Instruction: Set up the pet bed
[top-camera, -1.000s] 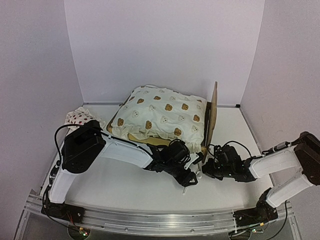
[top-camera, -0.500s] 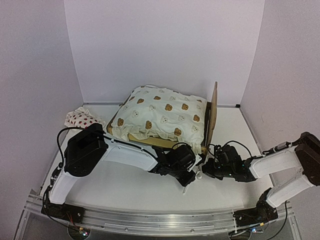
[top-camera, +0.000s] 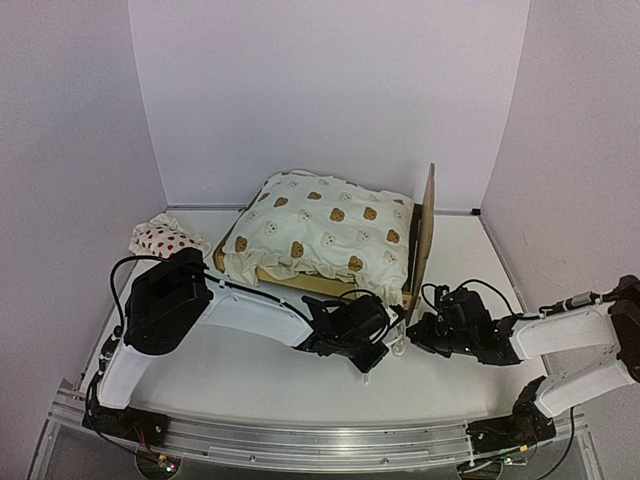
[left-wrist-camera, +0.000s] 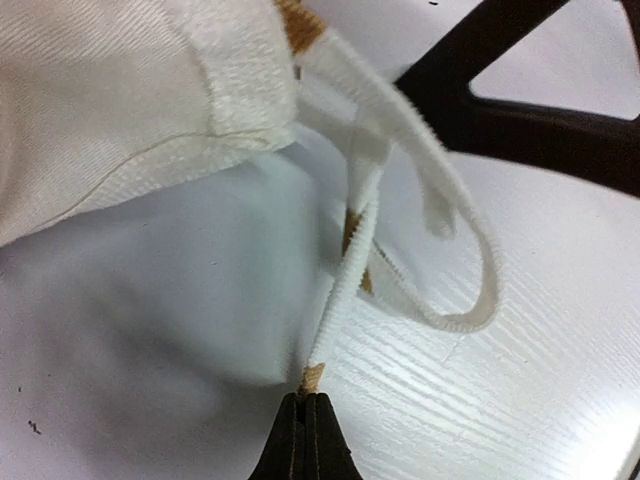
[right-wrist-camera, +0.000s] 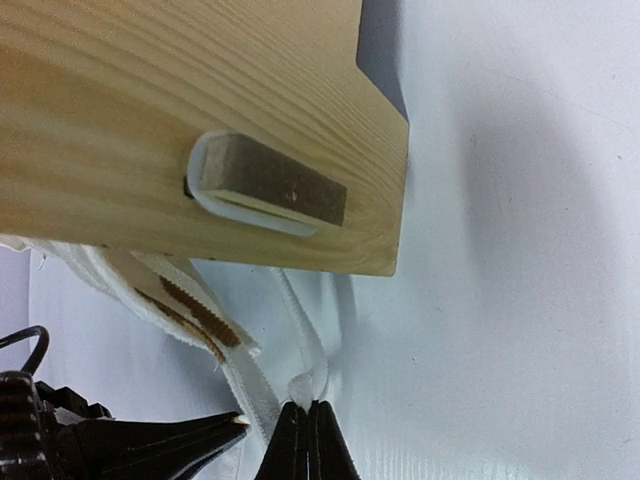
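You have the left gripper (left-wrist-camera: 307, 402) and right gripper (right-wrist-camera: 308, 408) each pinching a white fabric tie (left-wrist-camera: 332, 308) of the cream bear-print cushion (top-camera: 320, 230), seemingly to knot it onto the light plywood pet bed (right-wrist-camera: 150, 90).

I see my left gripper (left-wrist-camera: 306, 405) pinched on the end of a white tie (left-wrist-camera: 345, 290) trailing from the cushion (left-wrist-camera: 120, 90).

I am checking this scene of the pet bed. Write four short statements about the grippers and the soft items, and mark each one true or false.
1. The left gripper is shut on a white tie of the cushion. True.
2. The right gripper is wide open. False: it is shut on a second tie.
3. The strawberry pillow lies on the cushion. False: it lies on the table, left of the pet bed.
4. The cushion lies on the pet bed. True.
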